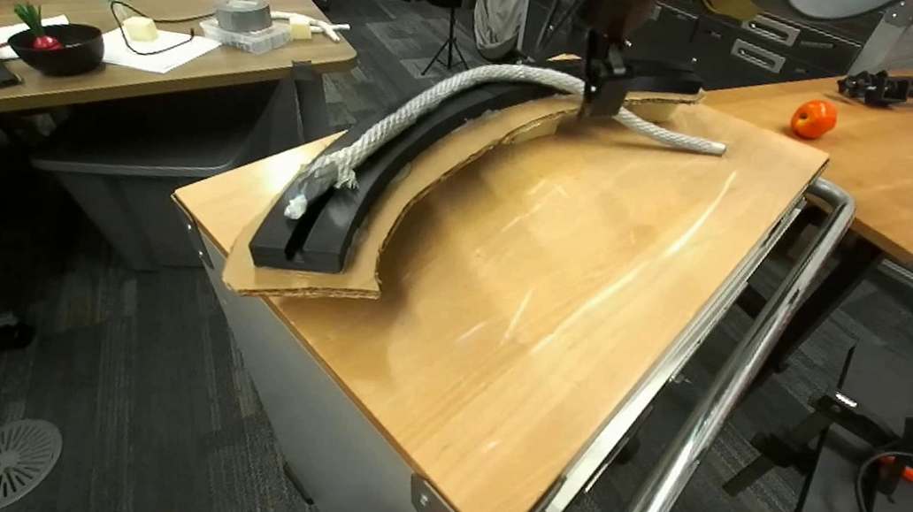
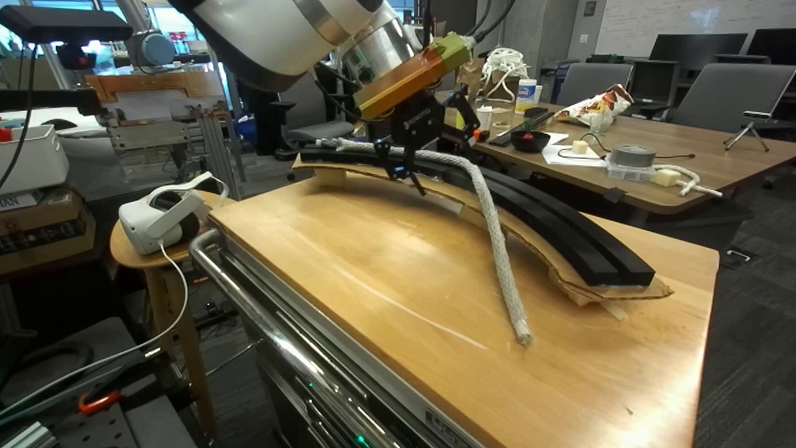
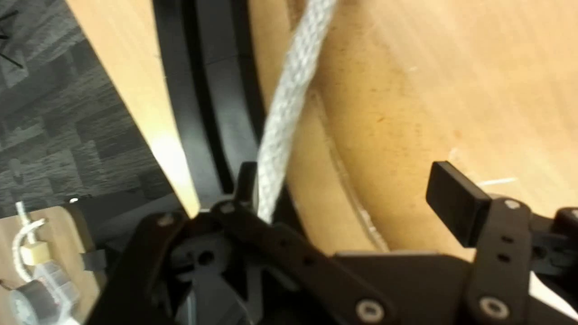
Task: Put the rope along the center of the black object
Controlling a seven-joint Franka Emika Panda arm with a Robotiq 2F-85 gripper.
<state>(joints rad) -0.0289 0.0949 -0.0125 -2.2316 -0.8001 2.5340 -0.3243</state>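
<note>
In the wrist view the gripper [image 3: 350,189] stands with its fingers [image 3: 451,203] spread wide apart across the lower half of the frame, one left of centre and one toward the right edge, and it has hold of nothing. The rope [image 3: 289,95] comes down from the top centre of that frame into the space between them, close beside the finger left of centre, until the dark linkage hides it; whether rope and finger touch, one cannot tell. The black object [image 3: 219,76] curves down left of centre, a dark groove along its middle, and here the rope passes to the right of that groove, over the cardboard [image 3: 318,185] and the strip's inner edge. In an exterior view, the rope's near end [image 1: 298,205] lies over the black object at the left of the frame, near the strip's lower tip; from there the cord follows the arc up to the top centre, goes behind the gripper and comes out on the right, its other end lying on the wooden tabletop [image 1: 545,322]. In an exterior view, that other end [image 2: 524,336] shows low and right of centre, while the cord bends away from the strip near the middle of the frame, and the black object's right-hand stretch has its groove in plain sight. A white headset [image 2: 142,229] sits on a round stool [image 2: 134,259] at the left of that frame, and a grey tape roll [image 2: 633,155] at upper right.
</note>
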